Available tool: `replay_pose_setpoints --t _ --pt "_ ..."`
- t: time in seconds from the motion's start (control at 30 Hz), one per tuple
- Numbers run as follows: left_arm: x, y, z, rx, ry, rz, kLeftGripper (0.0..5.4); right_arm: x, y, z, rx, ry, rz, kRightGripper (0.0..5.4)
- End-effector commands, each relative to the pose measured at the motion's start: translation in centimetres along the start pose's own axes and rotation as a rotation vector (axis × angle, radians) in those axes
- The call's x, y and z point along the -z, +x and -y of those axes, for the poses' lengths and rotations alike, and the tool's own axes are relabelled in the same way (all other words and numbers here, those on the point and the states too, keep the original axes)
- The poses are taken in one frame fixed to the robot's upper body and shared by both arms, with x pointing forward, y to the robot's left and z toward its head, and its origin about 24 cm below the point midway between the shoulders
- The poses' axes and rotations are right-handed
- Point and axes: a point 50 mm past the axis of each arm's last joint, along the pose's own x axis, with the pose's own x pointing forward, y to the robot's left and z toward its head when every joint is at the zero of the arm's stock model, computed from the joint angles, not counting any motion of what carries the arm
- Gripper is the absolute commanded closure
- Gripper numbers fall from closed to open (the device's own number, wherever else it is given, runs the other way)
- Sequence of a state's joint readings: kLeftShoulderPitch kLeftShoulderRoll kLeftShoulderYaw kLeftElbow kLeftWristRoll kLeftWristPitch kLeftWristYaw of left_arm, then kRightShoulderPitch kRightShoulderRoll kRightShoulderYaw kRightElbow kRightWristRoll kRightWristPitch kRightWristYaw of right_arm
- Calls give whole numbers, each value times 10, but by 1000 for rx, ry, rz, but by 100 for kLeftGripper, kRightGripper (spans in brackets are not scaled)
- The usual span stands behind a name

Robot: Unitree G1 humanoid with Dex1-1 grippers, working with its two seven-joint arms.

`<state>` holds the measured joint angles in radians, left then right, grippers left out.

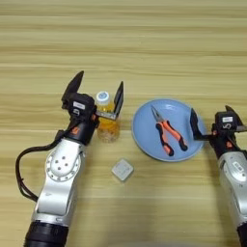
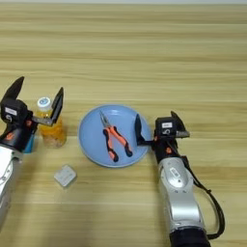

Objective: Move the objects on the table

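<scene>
the left end effector [image 1: 99, 91] sits over the left-centre of the wooden counter [image 1: 144, 43] with its two black fingers spread wide apart, one finger [image 1: 75, 86] pointing up and to the right, the other standing just right of the bottle's cap. the small orange-juice bottle [image 1: 107, 120] stands upright between those fingers, close against the wrist housing, its white cap [image 1: 102, 97] showing in the gap; whether either finger touches it cannot be told. a small blue bar [image 2: 30, 144] shows only in the right eye view, just left of the bottle and partly hidden behind the left wrist. below and a little right of the bottle, a small white square block [image 1: 122, 170] lies flat on the counter, apart from both arms. the round light-blue plate [image 1: 144, 140] lies right of the bottle, and the orange-and-black-handled pliers [image 1: 168, 132] rest on it, tips pointing up and to the left. the right end effector [image 2: 154, 124] is at the plate's right edge, fingers parted, its left finger [image 2: 138, 129] over the rim and well clear of the pliers, holding nothing.
</scene>
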<state>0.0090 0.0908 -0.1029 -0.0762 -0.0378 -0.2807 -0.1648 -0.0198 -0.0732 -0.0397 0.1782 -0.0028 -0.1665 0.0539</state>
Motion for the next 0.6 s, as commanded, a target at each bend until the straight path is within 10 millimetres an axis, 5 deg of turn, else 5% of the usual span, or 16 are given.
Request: replay_pose_setpoints --t 0.03,0.6 --pt "8 0 4 25 17 -48 0 1 0 -1 -2 1 -8 5" --pt "35 -3 0 22 -33 -142 0 2 1 -2 -4 0 -12 5"
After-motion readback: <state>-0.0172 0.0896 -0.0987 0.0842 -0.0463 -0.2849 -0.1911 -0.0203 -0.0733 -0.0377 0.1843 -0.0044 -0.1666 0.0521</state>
